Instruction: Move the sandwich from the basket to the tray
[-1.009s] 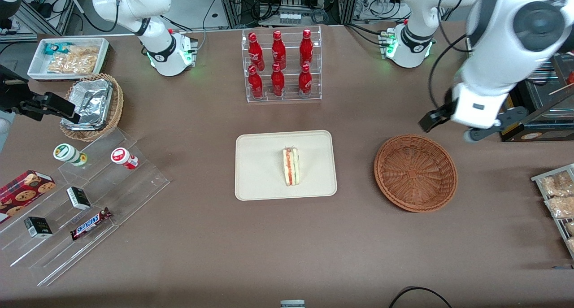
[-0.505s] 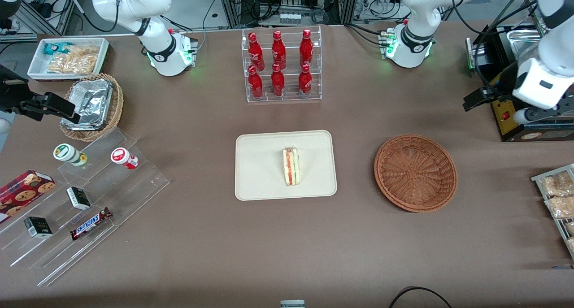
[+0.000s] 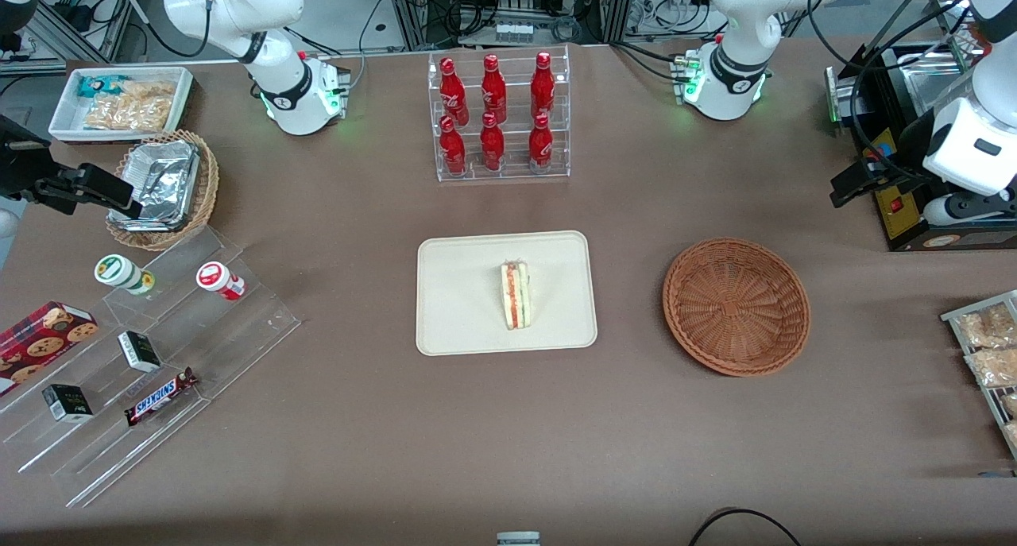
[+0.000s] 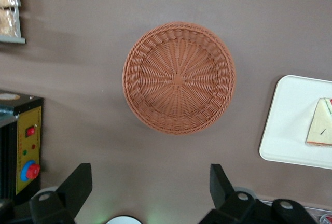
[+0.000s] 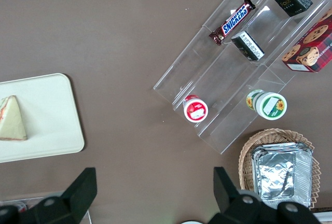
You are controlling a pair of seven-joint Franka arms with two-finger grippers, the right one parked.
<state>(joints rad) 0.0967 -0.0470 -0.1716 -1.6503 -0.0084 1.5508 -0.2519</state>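
Note:
The sandwich (image 3: 516, 295) lies on its side on the cream tray (image 3: 461, 292) at the table's middle; the left wrist view (image 4: 321, 129) and right wrist view (image 5: 11, 119) show it too. The reddish-brown wicker basket (image 3: 736, 305) stands empty beside the tray, toward the working arm's end, and also shows in the left wrist view (image 4: 179, 77). My left gripper (image 3: 844, 190) hangs high over bare table, farther from the front camera than the basket and off toward the working arm's end. Its fingers (image 4: 78, 182) are spread wide with nothing between them.
A black box with a red button (image 3: 914, 172) stands next to the gripper. A rack of snack packets (image 3: 985, 347) sits at the working arm's end. A rack of red bottles (image 3: 496, 117) stands farther back than the tray. Stepped acrylic shelves (image 3: 151, 355) and a foil-container basket (image 3: 163, 188) lie toward the parked arm's end.
My left arm has swung away from the basket's edge toward the working arm's end of the table, and is still moving. The sandwich, tray and basket have not moved.

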